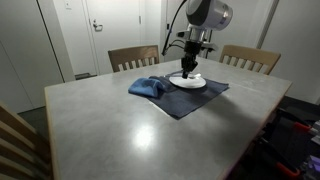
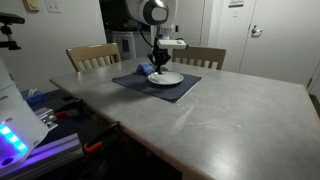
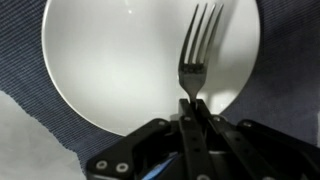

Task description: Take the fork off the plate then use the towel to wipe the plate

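A white plate lies on a dark blue placemat; it also shows in both exterior views. A silver fork lies over the plate's right part, tines pointing away. My gripper is shut on the fork's handle, right over the plate's near rim. A crumpled blue towel lies on the placemat beside the plate, also in an exterior view.
The grey table holds the placemat. Wooden chairs stand at the far side. A chair back is at the left edge.
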`<state>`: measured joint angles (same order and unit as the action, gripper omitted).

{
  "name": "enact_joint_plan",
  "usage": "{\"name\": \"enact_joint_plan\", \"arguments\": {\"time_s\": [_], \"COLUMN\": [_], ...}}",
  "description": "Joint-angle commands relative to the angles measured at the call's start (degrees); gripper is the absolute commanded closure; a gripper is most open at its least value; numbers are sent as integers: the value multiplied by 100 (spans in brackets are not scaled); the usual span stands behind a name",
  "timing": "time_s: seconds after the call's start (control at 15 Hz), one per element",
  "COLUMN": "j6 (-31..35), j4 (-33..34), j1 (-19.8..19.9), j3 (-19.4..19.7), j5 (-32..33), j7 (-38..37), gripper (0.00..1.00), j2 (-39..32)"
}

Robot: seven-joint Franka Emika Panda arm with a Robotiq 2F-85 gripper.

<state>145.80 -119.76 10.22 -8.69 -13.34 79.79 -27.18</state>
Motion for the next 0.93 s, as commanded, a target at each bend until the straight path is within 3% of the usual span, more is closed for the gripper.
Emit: {"name": "enact_joint_plan", "arguments": {"time_s": [0.0, 0.47, 0.87], "j6": [-482, -838, -629], "j4": [-370, -720, -967], "j1": [106, -141, -259], "j3": [-259, -380, -458], "j5": [-292, -509, -461], "j7": [117, 520, 1313], "gripper": [98, 98, 98], "j2": [534, 628, 433]}}
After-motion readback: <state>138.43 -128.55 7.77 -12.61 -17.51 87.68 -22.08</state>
